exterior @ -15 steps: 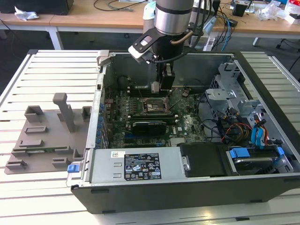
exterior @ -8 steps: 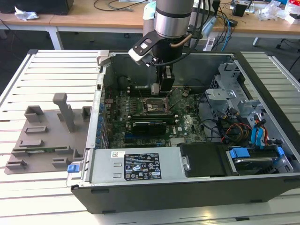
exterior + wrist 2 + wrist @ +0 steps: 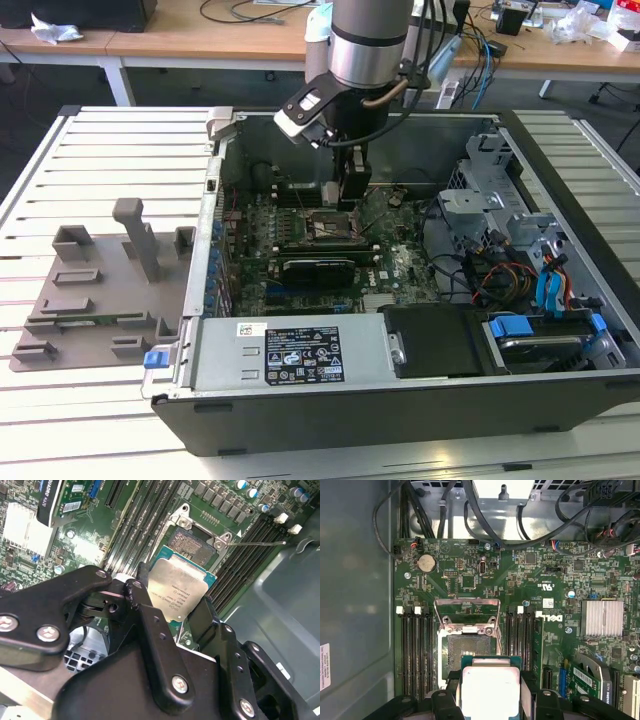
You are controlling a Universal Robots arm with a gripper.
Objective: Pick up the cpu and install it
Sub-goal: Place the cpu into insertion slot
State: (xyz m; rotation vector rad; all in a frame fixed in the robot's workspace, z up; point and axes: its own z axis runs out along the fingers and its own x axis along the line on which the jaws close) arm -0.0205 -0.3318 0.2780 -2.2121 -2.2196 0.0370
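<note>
Exterior view: reaches down into an open computer case [image 3: 300,352] lying on a slatted table [image 3: 100,150], gripper [image 3: 345,195] low over the green board [image 3: 400,265]. Second wrist view: clamps the cpu [image 3: 177,592] by opposite edges between two black fingers [image 3: 145,615], silvery top showing, beside the open socket [image 3: 192,542] and not seated in it. First wrist view: holds the cpu [image 3: 490,690] the same way, overlapping one edge of the socket [image 3: 469,652], with the metal frame [image 3: 466,611] flipped up. Toward the exterior view's left, a grey tray [image 3: 90,290] on the table, beside the case.
</note>
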